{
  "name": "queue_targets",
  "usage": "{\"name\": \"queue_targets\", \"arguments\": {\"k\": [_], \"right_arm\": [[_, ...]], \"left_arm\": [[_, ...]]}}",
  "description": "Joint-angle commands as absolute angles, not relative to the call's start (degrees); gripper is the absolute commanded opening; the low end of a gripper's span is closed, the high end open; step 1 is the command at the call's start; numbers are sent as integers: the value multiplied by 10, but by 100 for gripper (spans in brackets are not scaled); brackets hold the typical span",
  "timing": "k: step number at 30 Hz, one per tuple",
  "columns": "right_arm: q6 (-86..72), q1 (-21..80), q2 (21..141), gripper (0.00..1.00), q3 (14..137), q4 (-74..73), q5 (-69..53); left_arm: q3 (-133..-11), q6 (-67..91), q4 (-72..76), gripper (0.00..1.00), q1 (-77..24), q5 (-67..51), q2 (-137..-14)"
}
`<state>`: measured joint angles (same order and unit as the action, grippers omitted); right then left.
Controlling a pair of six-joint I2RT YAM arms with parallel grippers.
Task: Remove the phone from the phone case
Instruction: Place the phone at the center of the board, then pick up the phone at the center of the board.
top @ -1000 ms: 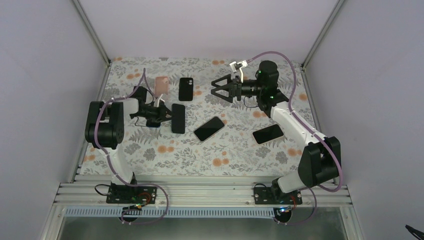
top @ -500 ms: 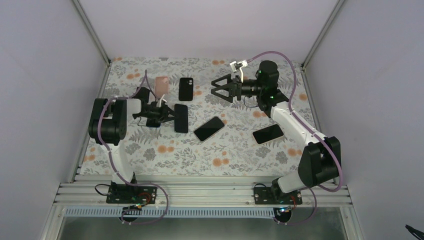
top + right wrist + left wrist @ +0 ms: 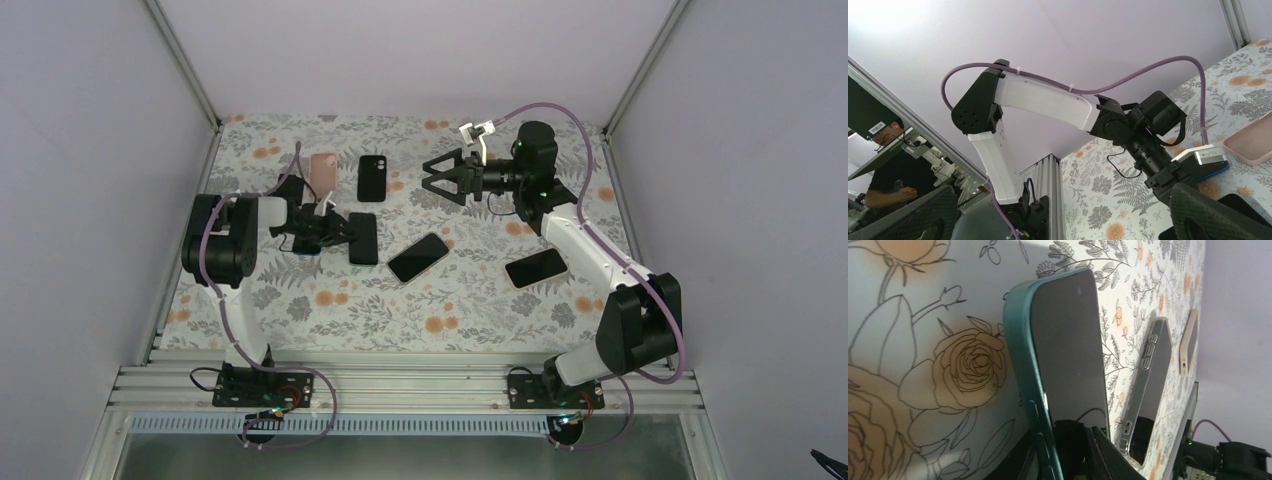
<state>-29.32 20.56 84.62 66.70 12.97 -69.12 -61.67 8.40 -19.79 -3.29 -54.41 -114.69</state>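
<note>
- Here, the left claw (image 3: 337, 228) lies low on the left part of the worktop (image 3: 480, 300), at the middle of the phone's left long edge.
- The phone sits screen up inside its teal case (image 3: 1019, 355). Along the visible long edge the case rim wraps the glass, so nothing has separated yet.
- The left claw's jaws stand either side of that edge, with one finger (image 3: 1072, 442) over the glass. Whether they pinch or merely straddle it cannot be told.
- The right claw (image 3: 428, 178) is raised over the far centre with its jaws spread wide, holding nothing and well apart from the cased phone.
- The step in hand is judged to be freeing one corner of the phone from the case.
- A grip across both glass and case back would clamp the two together. It would be better for one claw to hold the case rim alone while the other peels a corner outward.
- The soft rim should flex if the peel starts at a corner rather than mid-edge.
- A phone in a clear case lies just to the right and a pink case (image 3: 323, 172) lies farther back. Any lift or slide should steer between them.
</note>
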Motion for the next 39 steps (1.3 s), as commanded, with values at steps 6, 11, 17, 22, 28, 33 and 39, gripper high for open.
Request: {"name": "queue_targets", "arguments": {"k": [6, 11, 17, 22, 28, 33, 39], "right_arm": [[-283, 205, 843, 99, 658, 137, -684], [-275, 204, 846, 99, 662, 125, -672], [-269, 199, 847, 99, 665, 115, -655], [-264, 190, 836, 99, 655, 112, -635], [-258, 174, 817, 99, 641, 112, -622], [-244, 157, 789, 99, 626, 101, -614], [-240, 126, 762, 99, 616, 94, -606]], "left_arm": [[-626, 66, -196, 26, -35, -499, -1150], [-621, 61, -203, 39, -35, -484, -1114], [-617, 47, -226, 57, -36, -438, -1057], [-623, 12, -251, 74, -57, -396, -996], [-632, -28, -269, 91, -113, -356, -947], [-646, -64, -281, 100, -185, -317, -928], [-675, -102, -314, 100, -271, -249, -942]]}}
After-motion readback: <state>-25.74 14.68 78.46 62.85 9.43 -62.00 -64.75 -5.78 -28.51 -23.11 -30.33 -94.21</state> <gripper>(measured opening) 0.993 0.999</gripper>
